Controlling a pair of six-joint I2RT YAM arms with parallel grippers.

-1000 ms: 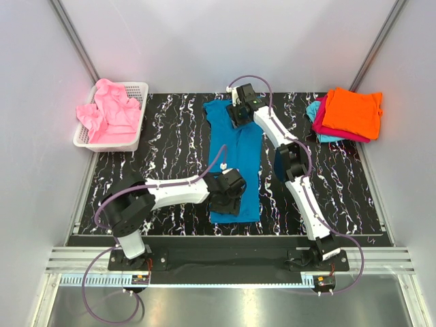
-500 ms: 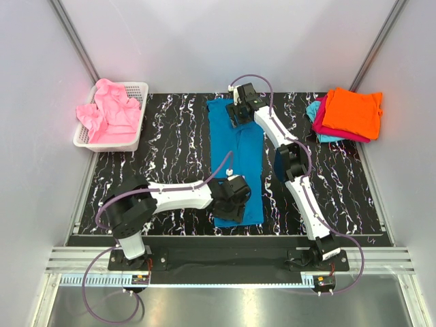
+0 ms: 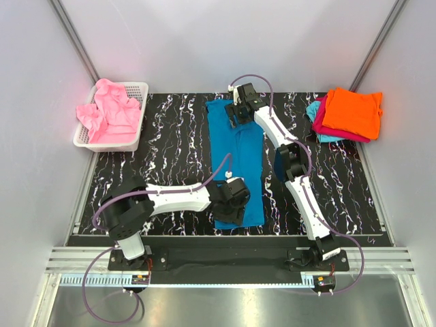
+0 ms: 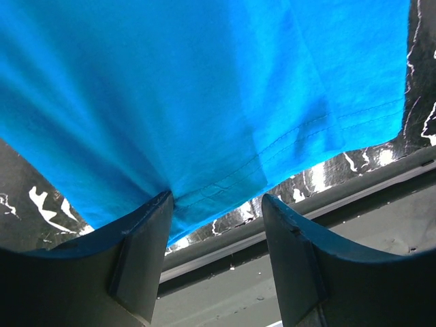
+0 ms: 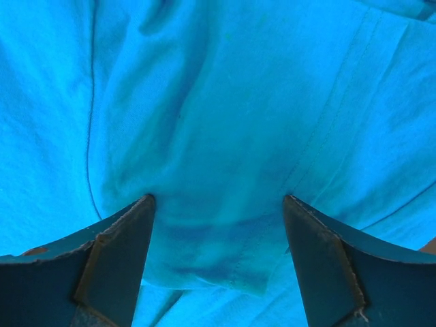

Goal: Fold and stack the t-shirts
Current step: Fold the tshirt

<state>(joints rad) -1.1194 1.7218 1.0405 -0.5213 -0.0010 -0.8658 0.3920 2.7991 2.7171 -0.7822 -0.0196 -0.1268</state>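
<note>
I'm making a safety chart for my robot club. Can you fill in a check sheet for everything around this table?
Surface: black marbled table, no spills seen.
Job's things: teal-blue t-shirt lying as a long strip mid-table; orange t-shirt stacked on the magenta t-shirt and light cyan t-shirt, far right; pink t-shirts heaped in the basket.
Clutter: white mesh basket, far left.
Grippers: left gripper open at the teal-blue t-shirt's near hem; right gripper open over its far end.
Cables: purple cables looped along both arms, no snag seen.
Surroundings: white walls; metal rail at the near edge.
</note>
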